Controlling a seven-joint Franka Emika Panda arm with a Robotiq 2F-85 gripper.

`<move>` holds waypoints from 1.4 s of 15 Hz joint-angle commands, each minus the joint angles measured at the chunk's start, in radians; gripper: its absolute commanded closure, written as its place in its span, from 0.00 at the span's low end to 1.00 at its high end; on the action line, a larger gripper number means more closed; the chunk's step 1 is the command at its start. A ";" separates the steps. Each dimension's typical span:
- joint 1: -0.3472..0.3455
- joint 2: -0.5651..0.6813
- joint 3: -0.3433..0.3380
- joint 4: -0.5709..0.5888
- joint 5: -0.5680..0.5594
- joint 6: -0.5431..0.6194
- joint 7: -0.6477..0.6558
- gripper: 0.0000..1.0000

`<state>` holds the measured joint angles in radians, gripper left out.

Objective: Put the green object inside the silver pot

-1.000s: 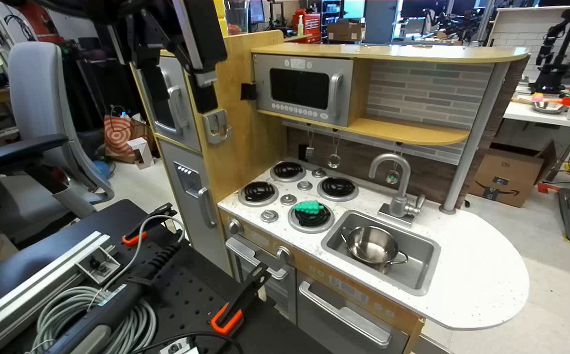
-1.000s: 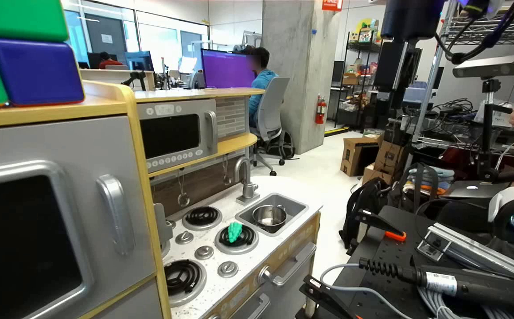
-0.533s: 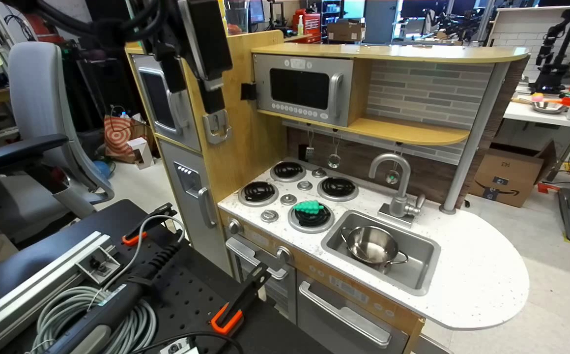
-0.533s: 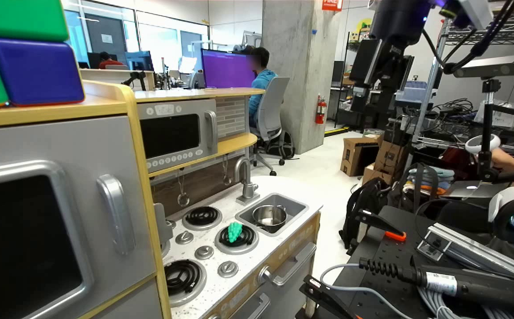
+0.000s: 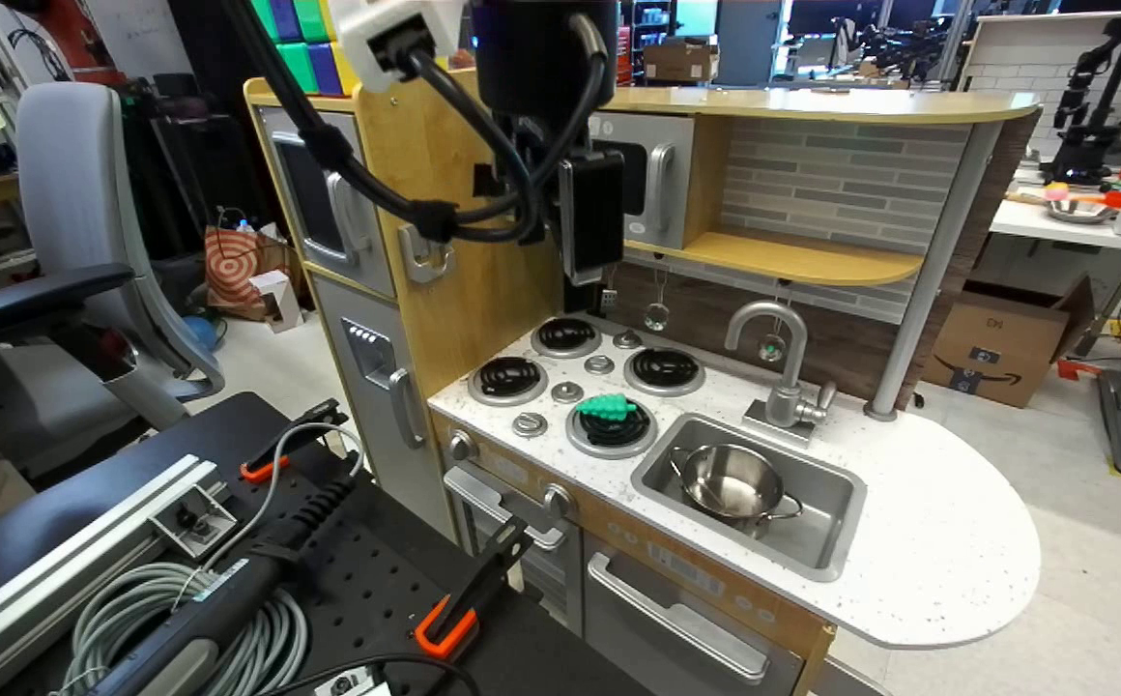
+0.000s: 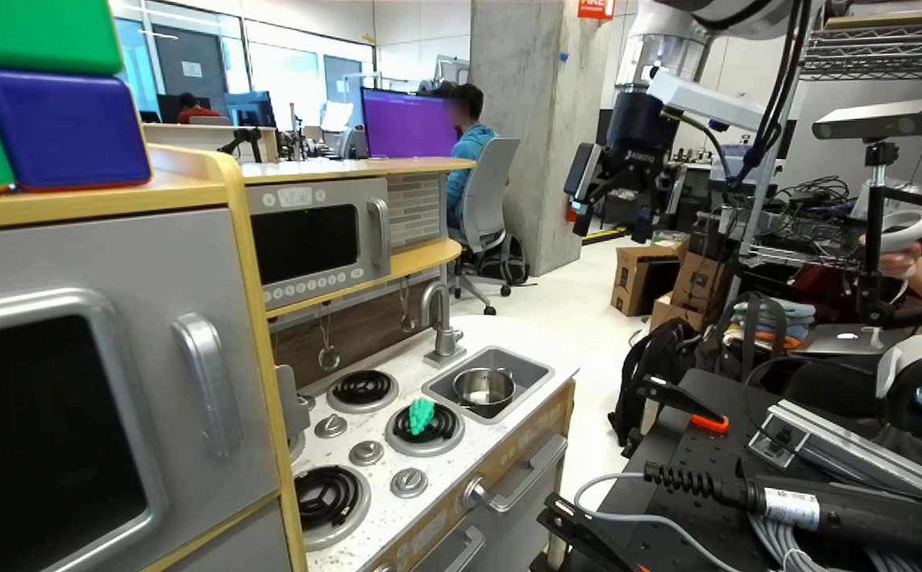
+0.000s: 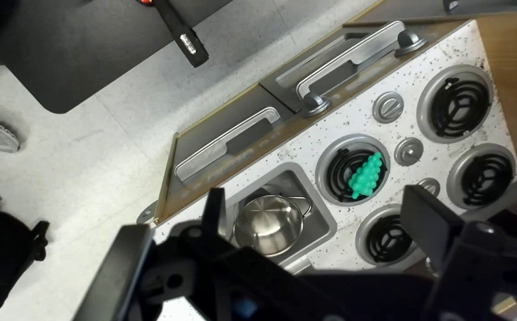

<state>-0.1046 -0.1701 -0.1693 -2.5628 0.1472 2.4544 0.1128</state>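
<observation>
A: How does the tool (image 7: 315, 204) stand?

B: Released, its two fingers (image 7: 425, 218) spread wide in the wrist view. In an exterior view it hangs in the air, well apart from the counter (image 6: 501, 332).

A: And the green object (image 7: 366, 176)?

B: Lying on the front burner (image 7: 322, 171) beside the sink (image 5: 817, 517). Its long axis slants from lower left to upper right in the wrist view, the narrow end turned away from the sink, roughly at a knob (image 7: 388, 107).

A: The pot (image 5: 732, 480)?

B: Upright in the sink, near the green object but apart from it.

A: What's the surface like?

B: White with dark speckles, the top of a toy kitchen (image 5: 493, 280). It carries four black-coiled burners (image 5: 664, 370) in silver rings, and a curved faucet (image 5: 792, 372) behind the sink. A grey microwave (image 6: 310, 238) is set above.

A: Further out?

B: Pale floor (image 5: 1082, 527), a grey office chair (image 5: 77, 193), a black bench (image 5: 396, 570) with clamps (image 5: 488, 572). A person (image 6: 465, 155) in blue sits before a purple screen (image 6: 405, 125), near a concrete pillar (image 6: 524, 119).

A: Any writing?

B: A cardboard box (image 5: 991, 353) bears a black curved-arrow logo. A red sign (image 6: 595, 9), cut by the top edge, seems to read FIRE. The tool's lettering is too small.
</observation>
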 commanded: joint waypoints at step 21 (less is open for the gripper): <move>0.165 0.823 0.076 0.548 0.191 0.373 0.709 0.00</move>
<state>0.0183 0.5104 -0.0676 -2.1675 0.3475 2.8019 0.7586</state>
